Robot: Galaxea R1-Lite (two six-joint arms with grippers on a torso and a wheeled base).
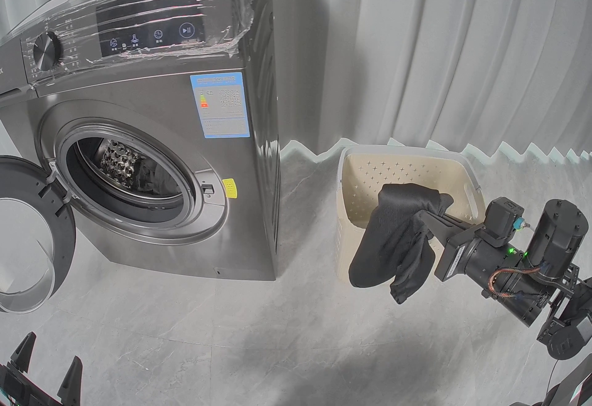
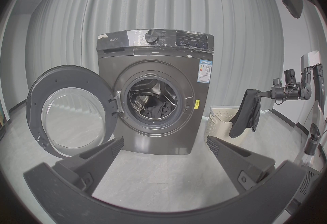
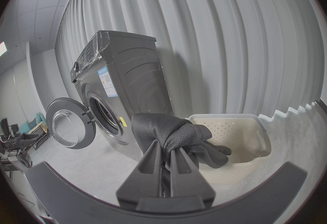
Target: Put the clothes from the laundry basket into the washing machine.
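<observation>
- The left tool (image 1: 53, 348) is low above the floor (image 1: 246, 327), in front of the washing machine (image 1: 154, 117); its fingers stand apart and hold nothing
- The round door (image 1: 24, 234) is swung fully open to the left, so the drum (image 2: 153, 102) is free; a dark heap in it seems to be clothes, but it is too dim to be sure
- The laundry basket (image 1: 401, 150) stands on the floor, just right of the machine
- The black garment (image 1: 394, 241) hangs over the basket's front edge, clamped at a bunched fold by the right tool (image 1: 431, 217)
- I judge the cloth as light, soft and limp: it will sag and swing, so its hanging end may catch on the door ring; the thick bunch is a good place to hold it
</observation>
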